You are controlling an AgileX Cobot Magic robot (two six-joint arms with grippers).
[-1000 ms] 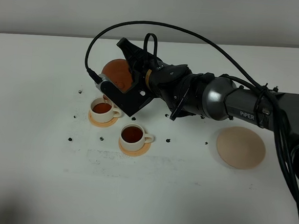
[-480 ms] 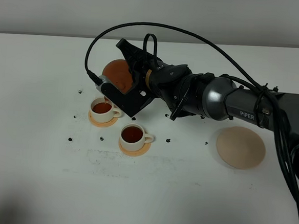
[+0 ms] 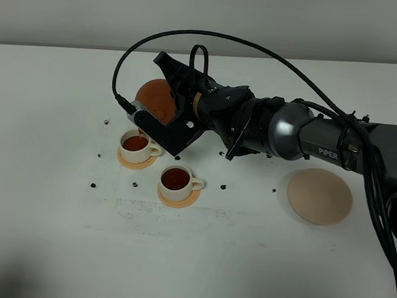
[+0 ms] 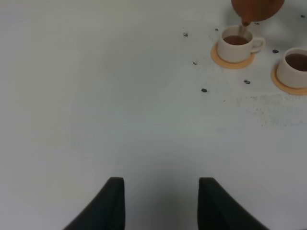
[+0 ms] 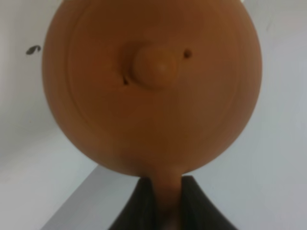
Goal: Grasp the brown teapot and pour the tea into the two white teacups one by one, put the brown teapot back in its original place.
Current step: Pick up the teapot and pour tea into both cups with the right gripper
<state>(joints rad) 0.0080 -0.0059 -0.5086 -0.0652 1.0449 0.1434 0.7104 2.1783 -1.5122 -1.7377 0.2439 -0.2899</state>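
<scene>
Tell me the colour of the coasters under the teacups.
Light orange coasters, clearest in the left wrist view.

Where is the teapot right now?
In the high view, the teapot is left of centre, held tilted by the right pincer over the farther cup.

The brown teapot (image 3: 158,98) is up in the air and tipped, spout low over the far white teacup (image 3: 137,145), which holds brown tea. The near teacup (image 3: 176,180) also holds tea. Well off to the right, the pale beige disc (image 3: 320,196) lies flat and bare.
</scene>
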